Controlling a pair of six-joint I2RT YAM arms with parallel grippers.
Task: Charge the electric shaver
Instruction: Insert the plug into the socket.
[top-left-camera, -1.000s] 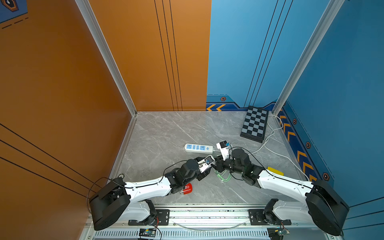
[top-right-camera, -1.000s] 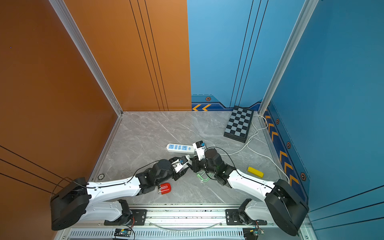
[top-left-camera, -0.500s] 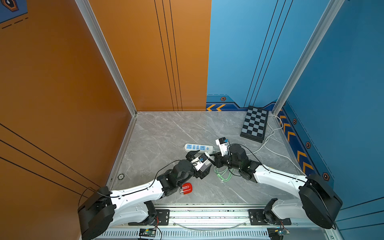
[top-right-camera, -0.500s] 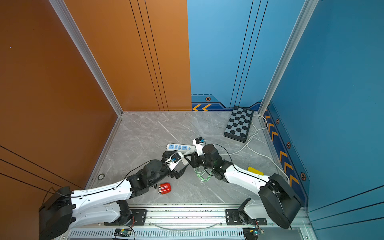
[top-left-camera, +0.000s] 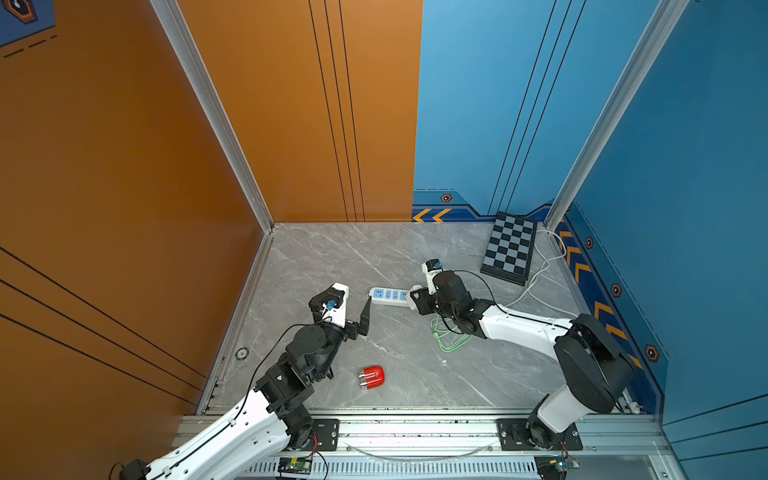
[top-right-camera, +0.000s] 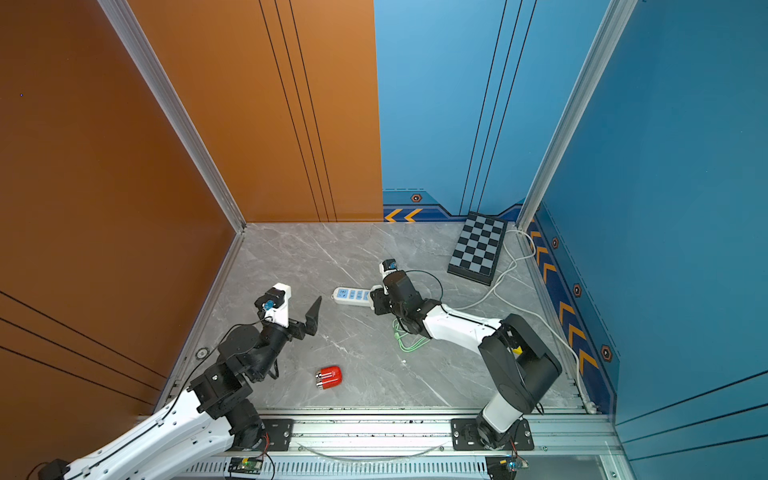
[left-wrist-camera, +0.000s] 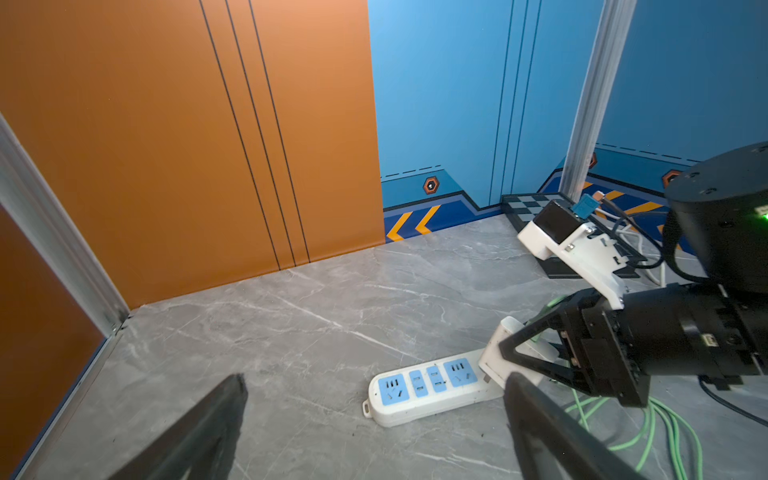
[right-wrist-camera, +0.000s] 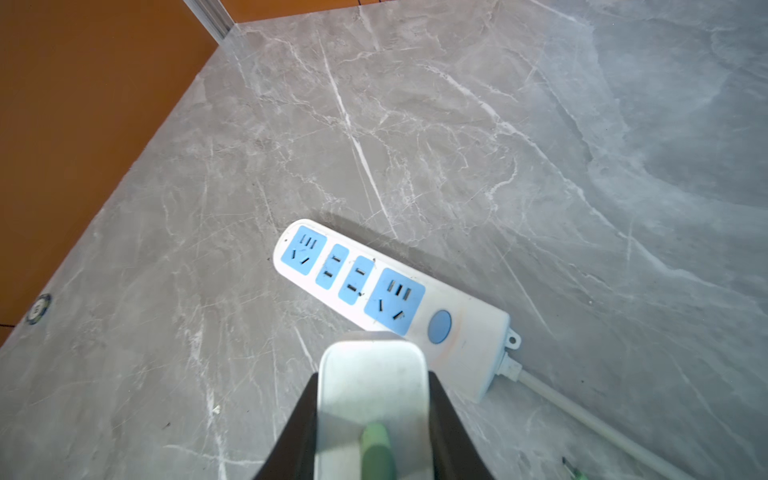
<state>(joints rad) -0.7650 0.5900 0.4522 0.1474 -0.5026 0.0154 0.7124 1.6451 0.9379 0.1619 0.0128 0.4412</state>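
Note:
The electric shaver (top-left-camera: 371, 377) (top-right-camera: 328, 377), red and capsule-shaped, lies on the grey floor near the front, apart from both grippers. My right gripper (top-left-camera: 415, 296) (right-wrist-camera: 372, 376) is shut on a white charger block (right-wrist-camera: 372, 399) (left-wrist-camera: 496, 359) with a green cable (top-left-camera: 451, 338) (right-wrist-camera: 376, 453) trailing from it. The block hangs just above the switch end of the white power strip (top-left-camera: 388, 296) (top-right-camera: 351, 296) (right-wrist-camera: 374, 291). My left gripper (top-left-camera: 353, 311) (left-wrist-camera: 376, 380) stands open and empty, to the left of the strip.
A checkerboard (top-left-camera: 509, 249) lies in the back right corner. The strip's white cord (top-left-camera: 536, 282) runs along the right wall. The orange wall (top-left-camera: 166, 208) is close on the left. A metal rail (top-left-camera: 415, 428) borders the front.
My left gripper opened and pulled back to the left, away from the right gripper. The right gripper carried the charger block towards the power strip.

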